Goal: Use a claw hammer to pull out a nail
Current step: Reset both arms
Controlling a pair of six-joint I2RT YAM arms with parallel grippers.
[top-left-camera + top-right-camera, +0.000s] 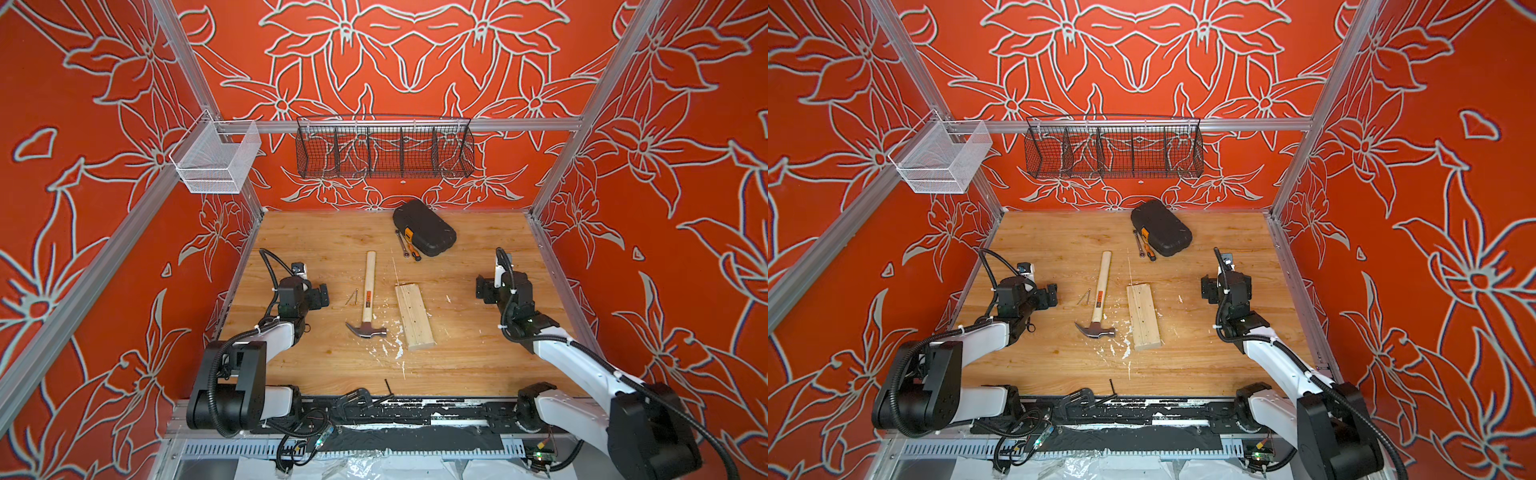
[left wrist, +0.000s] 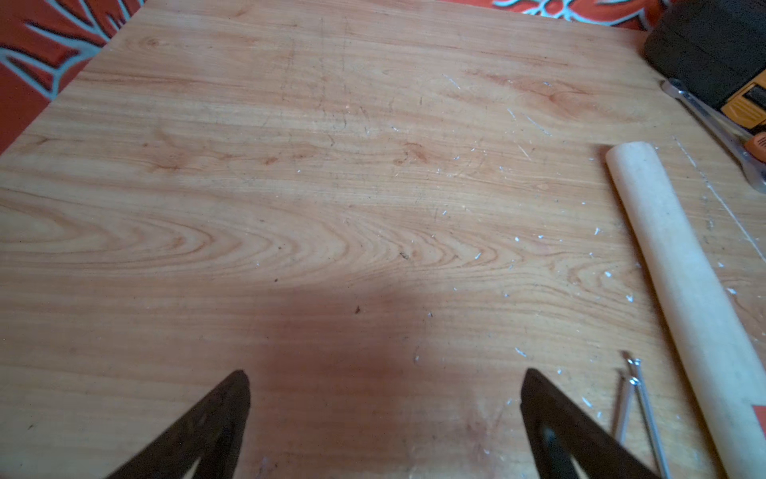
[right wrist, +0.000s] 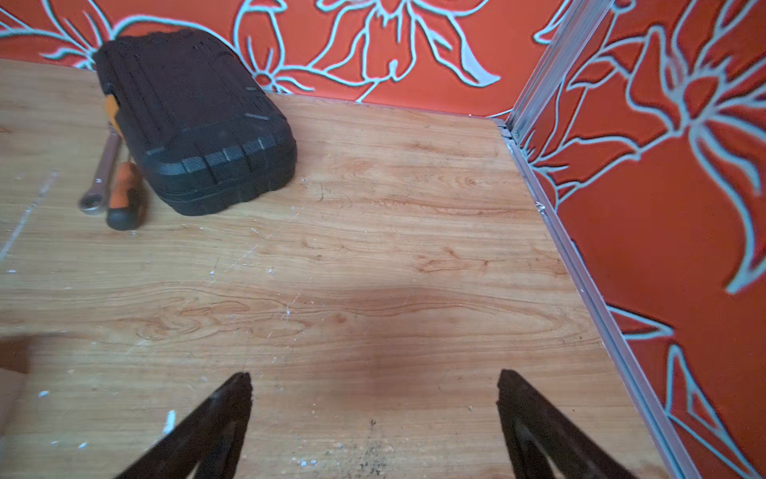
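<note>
Nearest the arm bases, white chips (image 1: 398, 354) were scattered over the wooden table (image 1: 478, 357). Just beyond them lay the claw hammer (image 1: 367, 296), flat on the table and held by nothing. Its grey head pointed toward the near edge and its pale handle ran straight away toward the far wall. In both top views a pale wood block (image 1: 414, 316) lay just to the hammer's right, close but not touching, with some chips in the gap. Small dark specks dotted the block's top face, too small to tell whether any was a nail head. A few loose nails (image 1: 353, 297) lay just left of the handle, beside its orange-red label.

The left pincer (image 2: 385, 373) hung left of those nails, its jaws wide apart over bare table with nothing between them. In the left wrist view the nails lay between it and the handle. The right pincer (image 3: 374, 374) stood well to the right of the block, its jaws likewise spread wide and empty.

Farther back, past the handle's end, a small orange-and-black screwdriver (image 1: 413, 252) and a steel wrench (image 1: 401, 243) lay side by side against a closed black case (image 1: 426, 229) near the far wall. Above that, a black wire basket (image 1: 384, 151) hung on the rear rail. A white mesh basket (image 1: 216, 160) hung at the left rail.
</note>
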